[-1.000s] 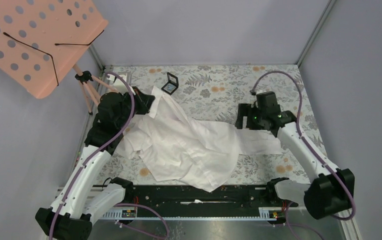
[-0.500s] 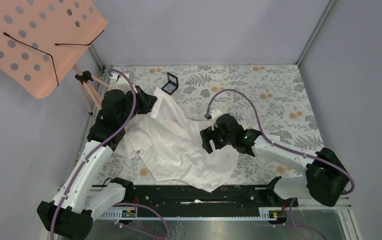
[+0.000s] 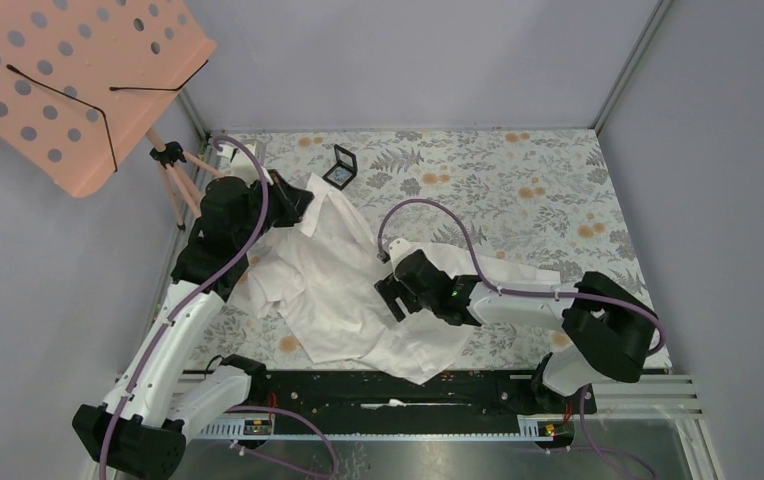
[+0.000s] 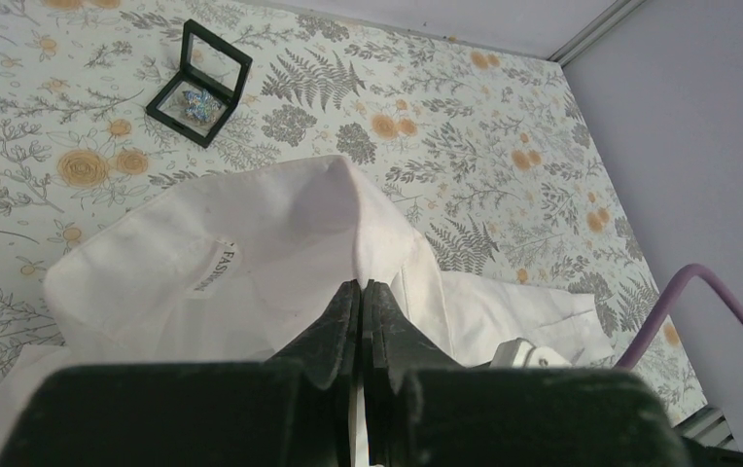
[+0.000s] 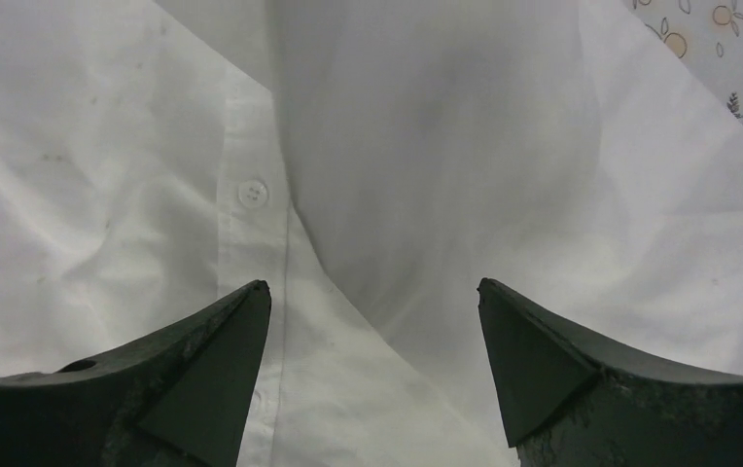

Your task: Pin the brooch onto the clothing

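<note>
The right gripper [image 3: 390,297] [image 5: 372,287] has swung in from the right side of the frame a second ago and now hangs over the middle of the white shirt [image 3: 338,290] [image 5: 426,146], its jaws wide apart above the buttoned front, a button [image 5: 252,193] just ahead of the left finger. The shirt lies crumpled across the floral table cover [image 3: 558,180], much as before. Further up and left, the left gripper [image 3: 293,205] [image 4: 360,284] stays pressed together on the shirt's raised collar. Beyond it, at upper centre, the brooch [image 4: 195,99] rests inside the open black case [image 3: 340,167] [image 4: 217,49], apart from the shirt.
</note>
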You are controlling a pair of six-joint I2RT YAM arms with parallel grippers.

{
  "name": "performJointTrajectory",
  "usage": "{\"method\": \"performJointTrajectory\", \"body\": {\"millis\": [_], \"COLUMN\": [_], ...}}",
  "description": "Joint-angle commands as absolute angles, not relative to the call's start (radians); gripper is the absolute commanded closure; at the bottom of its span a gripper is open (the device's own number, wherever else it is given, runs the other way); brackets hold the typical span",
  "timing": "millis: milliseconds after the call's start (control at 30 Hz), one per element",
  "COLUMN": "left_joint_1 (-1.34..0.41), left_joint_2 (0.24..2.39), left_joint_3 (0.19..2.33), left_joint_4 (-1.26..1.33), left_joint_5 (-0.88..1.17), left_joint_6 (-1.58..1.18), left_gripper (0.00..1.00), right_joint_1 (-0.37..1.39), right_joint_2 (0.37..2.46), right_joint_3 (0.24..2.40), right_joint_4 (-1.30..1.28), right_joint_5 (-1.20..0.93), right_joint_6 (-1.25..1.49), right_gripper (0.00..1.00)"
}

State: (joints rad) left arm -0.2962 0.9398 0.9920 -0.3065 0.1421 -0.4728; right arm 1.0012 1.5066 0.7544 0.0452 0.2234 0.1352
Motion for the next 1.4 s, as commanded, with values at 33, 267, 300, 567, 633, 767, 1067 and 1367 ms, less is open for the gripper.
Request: {"method": "performJointTrajectory", "body": {"millis": [33,267,300,567,633,767,1067,1367], "left_joint_1": [-0.293,-0.293,-0.293,-0.292,-0.292,-0.291,-0.293,-0.293], "left_joint_2": [0.930,0.926,0.924,0.906,0.901,0.879,0.794,0.779], "left_joint_3": [1.052,1.063,1.065,1.076,1.080,1.081,1.139,1.390], "left_joint_4": [-0.267,-0.274,-0.276,-0.281,-0.280,-0.267,-0.147,-0.149], "left_joint_5": [0.131,0.114,0.109,0.051,0.040,-0.020,-0.020,0.211], "left_joint_6": [-0.483,-0.477,-0.476,-0.457,-0.448,-0.385,-0.190,-0.046], "left_gripper": [1.00,1.00,1.00,1.00,1.00,1.00,1.00,1.00], "right_joint_1": [1.041,1.042,1.042,1.037,1.024,0.981,0.916,0.917], "right_joint_2": [1.581,1.617,1.610,1.534,1.525,1.439,1.018,0.859], "right_joint_3": [0.788,0.804,0.799,0.721,0.723,0.761,0.931,1.279], "right_joint_4": [0.131,0.048,0.034,0.006,-0.029,-0.097,-0.132,-0.364], "right_joint_5": [0.476,0.690,0.719,0.862,0.894,0.966,0.994,0.851], "right_joint_6": [0.186,0.249,0.261,0.306,0.306,0.271,-0.197,-0.464], "right_gripper": [0.15,0.31,0.33,0.72,0.88,1.00,1.00,1.00]}}
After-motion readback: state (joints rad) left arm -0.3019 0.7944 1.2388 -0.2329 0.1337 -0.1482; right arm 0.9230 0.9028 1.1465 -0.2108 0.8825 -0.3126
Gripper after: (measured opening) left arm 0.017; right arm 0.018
